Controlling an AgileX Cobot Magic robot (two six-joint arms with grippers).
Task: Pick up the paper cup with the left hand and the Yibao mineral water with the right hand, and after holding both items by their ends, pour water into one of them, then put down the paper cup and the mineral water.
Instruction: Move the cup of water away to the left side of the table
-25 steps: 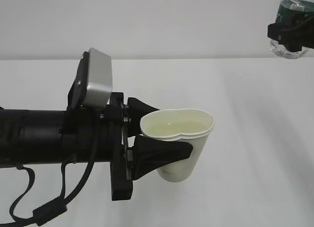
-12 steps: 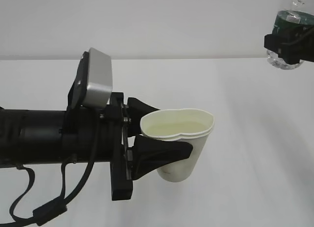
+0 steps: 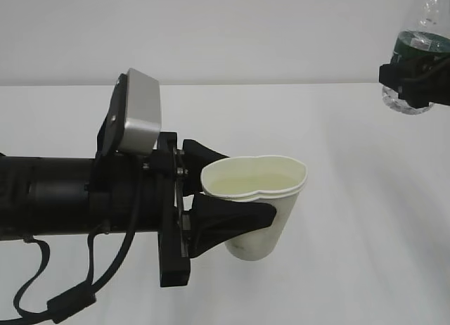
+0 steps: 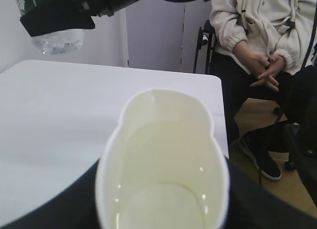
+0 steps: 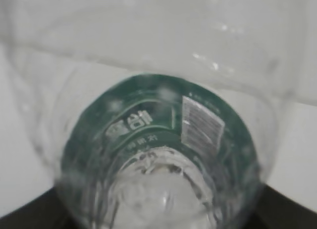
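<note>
My left gripper [image 3: 235,188] is shut on the white paper cup [image 3: 261,212] and holds it upright above the table, its rim squeezed out of round. The cup holds water, as the left wrist view [image 4: 163,179] shows. My right gripper [image 3: 415,79] is shut on the Yibao mineral water bottle [image 3: 415,51] near its lower end, high at the far right, bottle nearly upright with the green label above the fingers. The bottle also shows at the top left of the left wrist view [image 4: 54,26] and fills the right wrist view [image 5: 158,149].
The white table [image 3: 351,163] lies under both grippers. In the left wrist view, the table's far edge [image 4: 213,80] ends near a seated person [image 4: 262,45] and a chair beyond it.
My right gripper has moved slightly down with the bottle at the far right. The left gripper and the cup have not moved.
</note>
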